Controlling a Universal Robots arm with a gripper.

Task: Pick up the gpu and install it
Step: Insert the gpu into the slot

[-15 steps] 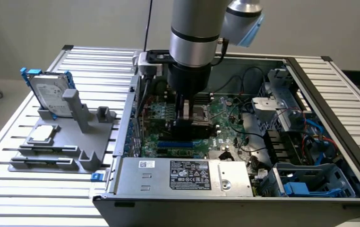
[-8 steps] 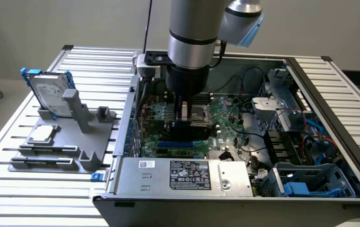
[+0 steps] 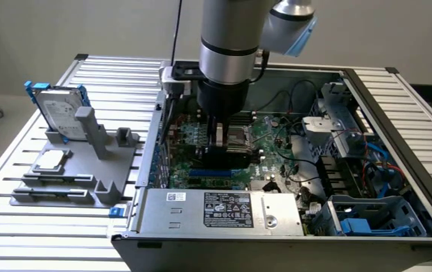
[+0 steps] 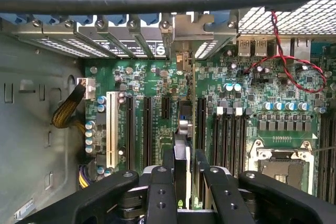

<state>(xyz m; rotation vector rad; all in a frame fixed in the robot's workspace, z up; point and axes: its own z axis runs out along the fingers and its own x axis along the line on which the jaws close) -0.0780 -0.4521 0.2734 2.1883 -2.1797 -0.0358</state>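
Observation:
My gripper [image 3: 224, 148] hangs down inside the open computer case [image 3: 367, 85], just above the green motherboard [image 3: 269, 133]. It is shut on the gpu [image 3: 229, 160], whose black body shows below the fingers. In the wrist view the gpu [image 4: 181, 169] is seen edge-on as a thin upright card between the two black fingers [image 4: 168, 163] of the gripper [image 4: 184, 158]. The card runs in line with the long black expansion slots [image 4: 147, 129]. Its silver end bracket [image 4: 188, 31] stands among the slot covers at the case's rear wall.
A silver hard drive in a blue frame [image 3: 59, 106] stands on a grey holder [image 3: 80, 170] at the exterior view's left. The power supply box [image 3: 224, 211] lies along the case's near side. Red-black wires [image 4: 286, 56], a yellow-black cable bundle [image 4: 67, 113] and the CPU socket [image 4: 286, 162] flank the slots.

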